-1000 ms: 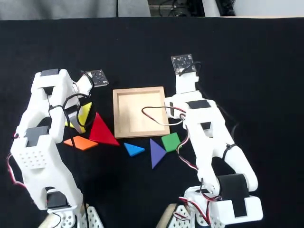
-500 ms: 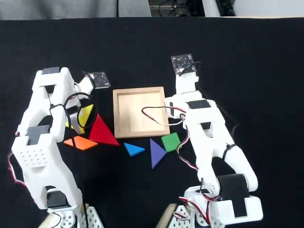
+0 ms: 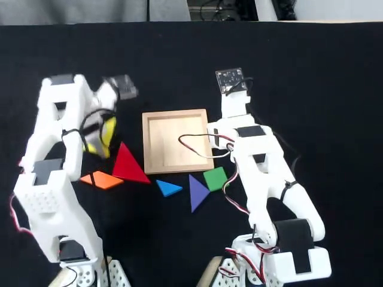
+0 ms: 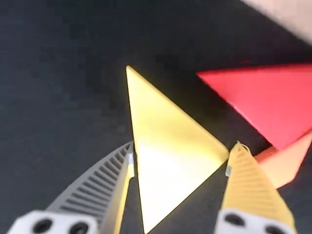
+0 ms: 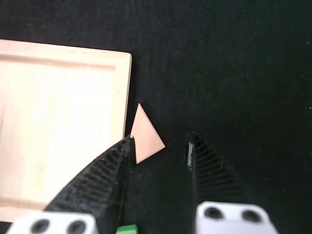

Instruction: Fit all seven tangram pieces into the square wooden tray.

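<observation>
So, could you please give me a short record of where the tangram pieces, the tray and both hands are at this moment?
tray: square, wooden, no piece seen inside
left hand: shut on the yellow triangle
right hand: open, above the pale triangle just outside the tray's edge
loose on the table: red triangle, orange piece, blue triangle, purple triangle, green square
task state: none of the seven placed yet
</observation>
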`<state>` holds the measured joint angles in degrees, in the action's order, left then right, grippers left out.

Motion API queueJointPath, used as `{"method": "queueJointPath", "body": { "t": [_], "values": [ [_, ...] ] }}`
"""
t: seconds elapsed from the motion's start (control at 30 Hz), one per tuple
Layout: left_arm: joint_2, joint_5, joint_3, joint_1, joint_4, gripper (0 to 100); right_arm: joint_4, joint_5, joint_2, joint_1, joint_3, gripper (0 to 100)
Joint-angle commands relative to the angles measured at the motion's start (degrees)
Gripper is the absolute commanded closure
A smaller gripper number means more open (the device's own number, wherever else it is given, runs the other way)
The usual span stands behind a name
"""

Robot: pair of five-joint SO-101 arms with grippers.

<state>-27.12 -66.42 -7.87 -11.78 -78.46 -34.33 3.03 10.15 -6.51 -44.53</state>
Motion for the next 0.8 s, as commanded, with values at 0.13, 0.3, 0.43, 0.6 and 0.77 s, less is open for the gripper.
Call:
{"method": "queueJointPath", "body": {
  "t": [0.13,0.3,0.43,0.6,0.77],
  "values": [
    [14.2,28.9,-14.4,7.3,-17.2,75,1.0,0.5,2.7,1.1,0.2,82.1],
    [15.0,53.5,-13.6,13.8,-18.5,75,1.1,-2.7,2.9,5.5,0.6,82.1],
    [12.5,69.0,-9.0,20.7,-11.2,75,3.8,-9.8,2.9,10.9,0.3,82.1],
    [9.1,90.5,-4.8,27.7,-4.2,75,4.2,-11.3,2.7,12.2,0.1,82.1],
    [5.1,93.3,-4.0,26.7,4.4,75,5.9,-11.3,2.7,12.2,-0.7,82.1]
  ]
}}
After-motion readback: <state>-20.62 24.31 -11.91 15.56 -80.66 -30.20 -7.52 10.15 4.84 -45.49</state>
